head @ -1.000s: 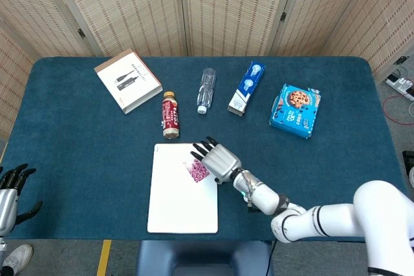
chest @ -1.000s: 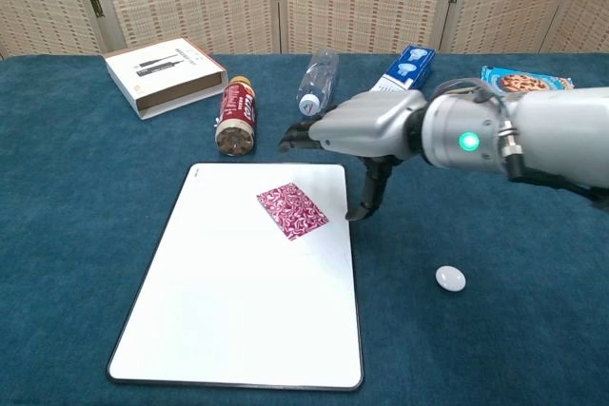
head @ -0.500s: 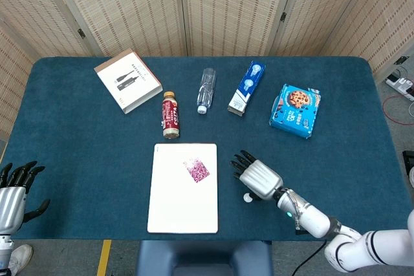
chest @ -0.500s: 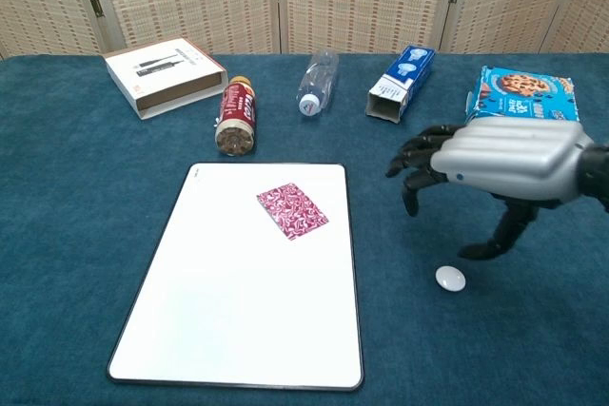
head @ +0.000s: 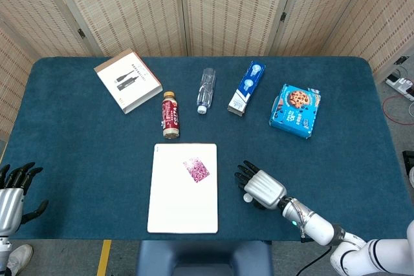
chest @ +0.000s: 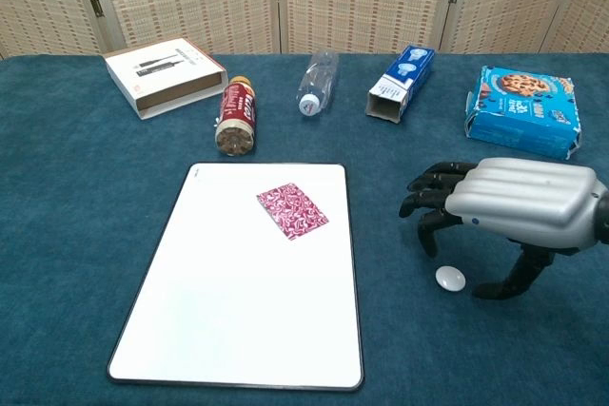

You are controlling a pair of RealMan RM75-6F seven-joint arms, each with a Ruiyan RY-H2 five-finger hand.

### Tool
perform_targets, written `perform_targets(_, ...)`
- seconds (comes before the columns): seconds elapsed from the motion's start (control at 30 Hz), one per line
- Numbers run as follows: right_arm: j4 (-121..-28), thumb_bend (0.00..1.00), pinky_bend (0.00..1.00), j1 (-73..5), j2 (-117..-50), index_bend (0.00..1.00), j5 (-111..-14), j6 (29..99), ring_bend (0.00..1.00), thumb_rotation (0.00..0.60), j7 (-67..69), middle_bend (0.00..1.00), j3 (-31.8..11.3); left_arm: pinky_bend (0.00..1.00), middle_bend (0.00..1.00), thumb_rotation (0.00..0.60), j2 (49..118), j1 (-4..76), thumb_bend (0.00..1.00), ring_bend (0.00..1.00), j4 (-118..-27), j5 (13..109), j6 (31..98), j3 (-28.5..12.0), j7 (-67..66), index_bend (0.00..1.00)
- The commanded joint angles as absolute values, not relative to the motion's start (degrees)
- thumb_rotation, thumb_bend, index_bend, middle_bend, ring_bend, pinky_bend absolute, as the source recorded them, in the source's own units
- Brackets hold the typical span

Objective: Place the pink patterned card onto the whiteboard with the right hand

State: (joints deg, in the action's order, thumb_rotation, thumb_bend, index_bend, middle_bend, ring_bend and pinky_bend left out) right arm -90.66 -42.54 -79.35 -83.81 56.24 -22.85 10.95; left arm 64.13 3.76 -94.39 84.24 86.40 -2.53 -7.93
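The pink patterned card [head: 196, 169] [chest: 292, 210] lies flat on the upper right part of the whiteboard [head: 181, 214] [chest: 238, 330], with nothing touching it. My right hand [head: 259, 187] [chest: 504, 201] hovers over the blue cloth to the right of the board, palm down, fingers apart and empty. A small white button-like disc [chest: 450, 278] lies under it. My left hand [head: 11, 193] shows at the far left edge of the head view, off the table, fingers spread and empty.
Along the back lie a white box [head: 127, 80], a red drink bottle [head: 170, 115], a clear water bottle [head: 205, 90], a light bulb box [head: 246, 87] and a blue cookie box [head: 295, 109]. Blue cloth covers the table [head: 84, 140].
My right hand has drawn away from the card and off the board, to the right and toward the front edge. The card stays where it lay.
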Motion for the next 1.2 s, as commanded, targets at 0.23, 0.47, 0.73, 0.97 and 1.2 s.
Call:
perform_targets(0.23, -89.6, 0.29, 0.0, -42.2, -80.7, 0.42, -83.8, 53.8, 0.05, 0.543, -23.9, 0.19, 9.0, 0.0, 0.18, 0.6, 64.3, 3.6, 0.29, 0.19, -93.8, 84.1, 86.2, -2.5, -7.4, 0.22)
perform_targets(0.47, -89.5, 0.34, 0.0, -41.9, -80.9, 0.45, -83.5, 52.6, 0.05, 0.546, -24.9, 0.21, 7.7, 0.0, 0.18, 0.6, 64.5, 3.7, 0.29, 0.19, -93.4, 84.0, 86.2, -2.5, -7.2, 0.23)
perform_targets(0.73, -89.5, 0.36, 0.0, -41.5, -81.0, 0.46, -82.8, 51.2, 0.05, 0.546, -26.1, 0.21, 6.8, 0.0, 0.18, 0.6, 64.7, 3.5, 0.29, 0.19, -93.0, 83.8, 85.9, -2.4, -7.1, 0.23)
perform_targets(0.97, -89.6, 0.37, 0.0, -41.0, -81.1, 0.48, -83.0, 50.8, 0.06, 0.546, -26.3, 0.22, 6.3, 0.0, 0.18, 0.6, 64.8, 3.5, 0.29, 0.19, -92.8, 83.8, 85.9, -2.3, -6.9, 0.22)
perform_targets(1.2, -90.5, 0.38, 0.0, -40.6, -80.5, 0.48, -84.3, 51.7, 0.06, 0.547, -25.9, 0.22, 5.5, 0.0, 0.18, 0.6, 64.8, 3.5, 0.29, 0.19, -92.8, 83.8, 86.0, -2.3, -6.9, 0.22)
